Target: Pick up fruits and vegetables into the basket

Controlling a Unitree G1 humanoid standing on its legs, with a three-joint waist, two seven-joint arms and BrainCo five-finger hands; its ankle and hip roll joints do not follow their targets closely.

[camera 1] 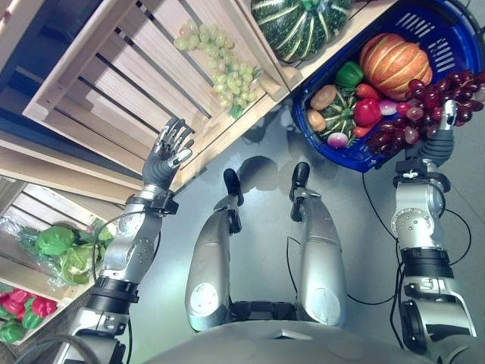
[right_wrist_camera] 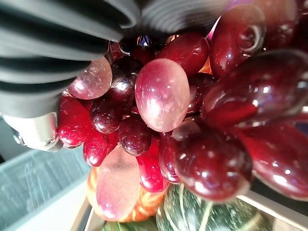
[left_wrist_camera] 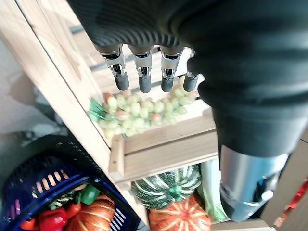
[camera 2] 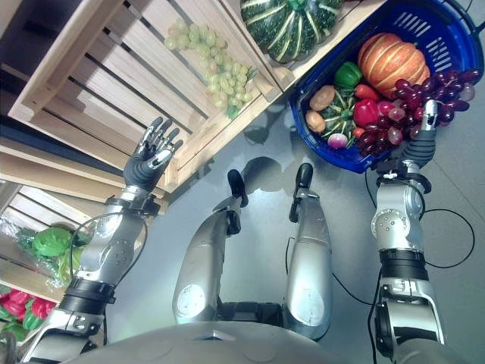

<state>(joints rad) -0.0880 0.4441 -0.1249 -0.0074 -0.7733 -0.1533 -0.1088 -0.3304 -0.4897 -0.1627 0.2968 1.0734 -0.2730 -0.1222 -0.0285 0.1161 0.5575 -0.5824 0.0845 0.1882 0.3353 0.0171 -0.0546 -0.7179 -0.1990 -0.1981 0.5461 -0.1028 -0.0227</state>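
I had the right hand (camera 1: 447, 121) buried in the red grapes (camera 1: 424, 102) over the blue basket (camera 1: 447, 34) — grip unclear; left hand (camera 1: 168, 155) spread, lined up w/ green grapes (camera 1: 220, 64) in the crate (camera 1: 114, 68).

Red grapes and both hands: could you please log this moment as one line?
right hand: at red grapes over blue basket | left hand: open, near green grapes in wooden crate

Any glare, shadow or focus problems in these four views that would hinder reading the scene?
Right wrist view: the red grapes sit so near the lens that they look soft, with bright highlights on their skins. Left wrist view: the dark hand cover is blurred; the green grapes beyond the left hand read fine. Eye views: evenly lit, soft shadows on the grey floor.
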